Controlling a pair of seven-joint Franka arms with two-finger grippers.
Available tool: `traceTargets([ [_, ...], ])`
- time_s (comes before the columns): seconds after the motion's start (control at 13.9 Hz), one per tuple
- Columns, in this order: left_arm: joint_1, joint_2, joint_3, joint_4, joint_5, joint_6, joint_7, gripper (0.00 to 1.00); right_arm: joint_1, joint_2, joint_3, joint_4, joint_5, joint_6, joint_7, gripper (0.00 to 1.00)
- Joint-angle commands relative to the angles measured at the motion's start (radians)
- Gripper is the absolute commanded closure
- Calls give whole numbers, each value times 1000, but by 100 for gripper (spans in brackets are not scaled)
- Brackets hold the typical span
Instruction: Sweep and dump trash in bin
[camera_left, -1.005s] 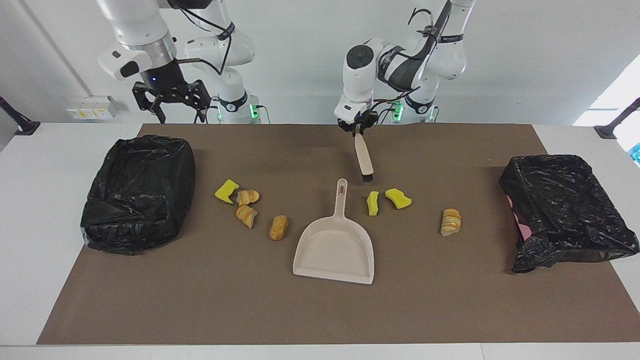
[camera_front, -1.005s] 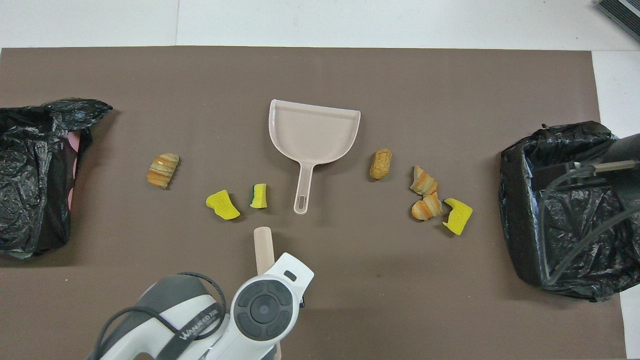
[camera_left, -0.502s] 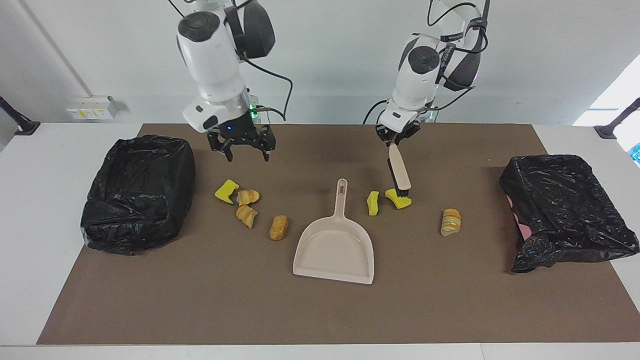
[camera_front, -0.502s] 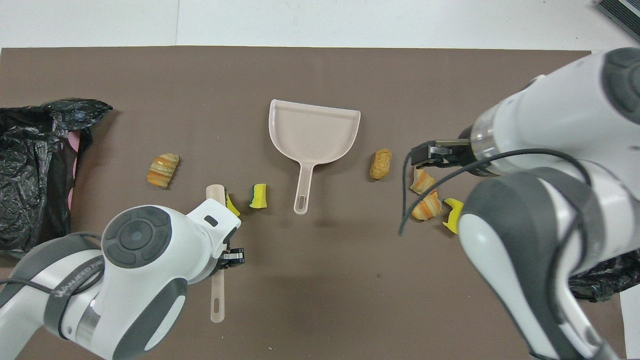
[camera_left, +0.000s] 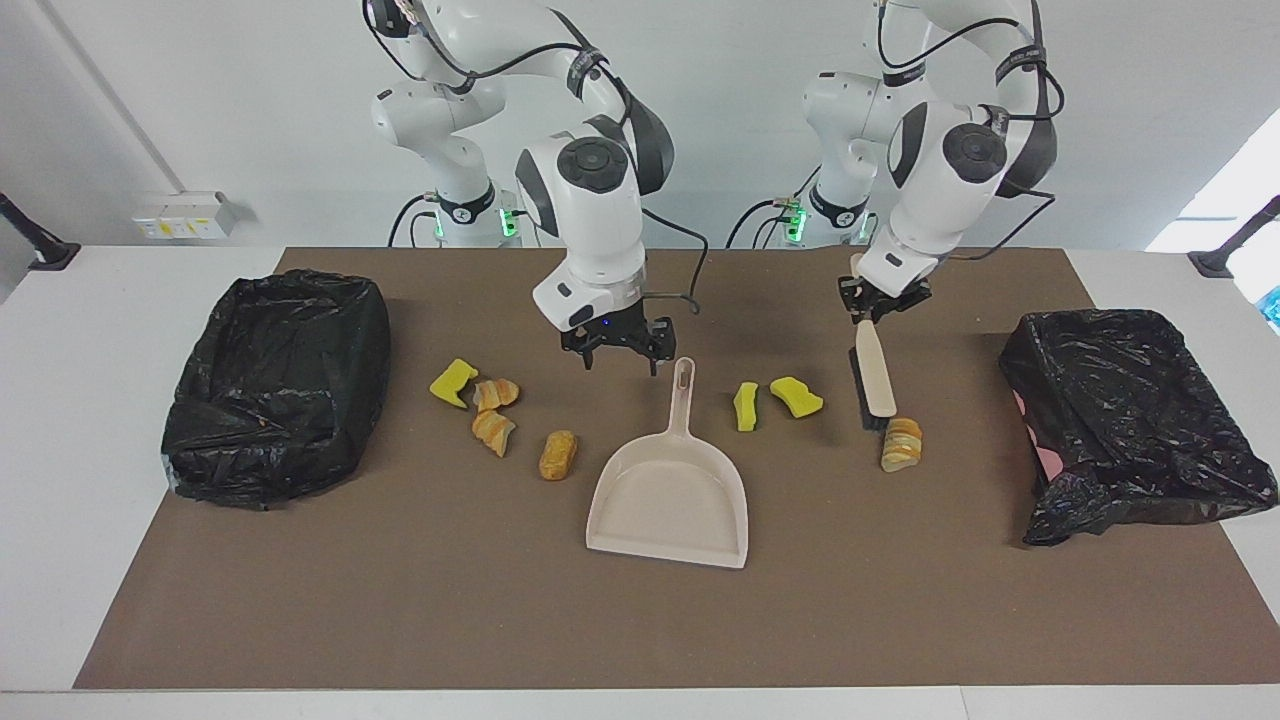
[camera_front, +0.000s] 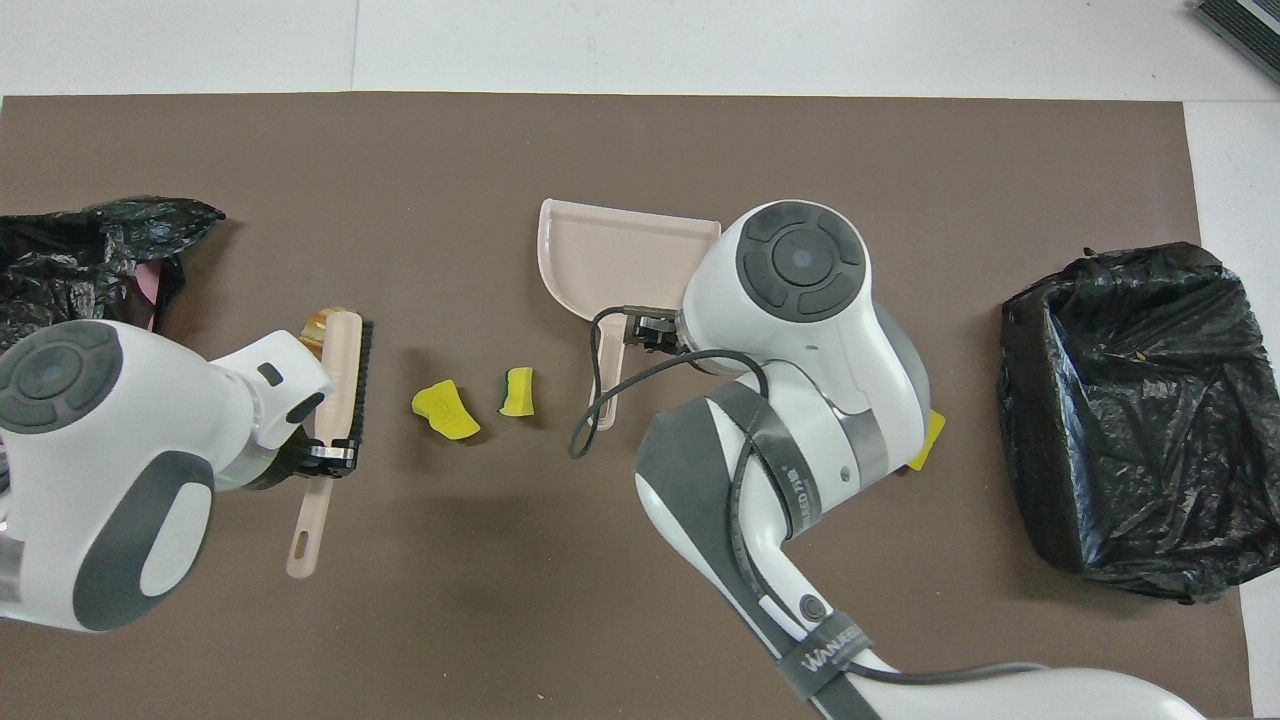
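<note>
Left claw (camera_left: 868, 312), clamped on the brush (camera_left: 873, 385), carries it in the air above a bread lump (camera_left: 901, 444); the dustpan (camera_left: 670, 490) lies toward the right arm's end. Right claw (camera_left: 620, 357), fingers apart, hovers beside the dustpan's handle.

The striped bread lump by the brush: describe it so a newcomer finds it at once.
Start at the dustpan mid-mat and go toward the left arm's bin. The striped bread lump lies alone there, below the brush; the pieces nearest it are yellow sponges.
</note>
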Motion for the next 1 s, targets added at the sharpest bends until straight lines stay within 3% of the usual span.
traceTargets([
  [0.0, 100, 61, -14, 46, 36, 56, 143, 100, 59, 80, 2, 25, 41, 66, 56, 0],
  [0.22, 192, 162, -14, 86, 34, 157, 270, 100, 71, 122, 2, 18, 22, 126, 55, 0],
  [0.43, 252, 259, -14, 163, 36, 179, 373, 100, 70, 130, 2, 7, 22, 128, 35, 0],
  [0.65, 265, 266, -14, 139, 34, 173, 387, 100, 79, 137, 2, -4, 27, 129, 21, 5],
  [0.93, 199, 227, -20, 90, 33, 96, 341, 100, 88, 148, 2, -3, 27, 137, 15, 13],
])
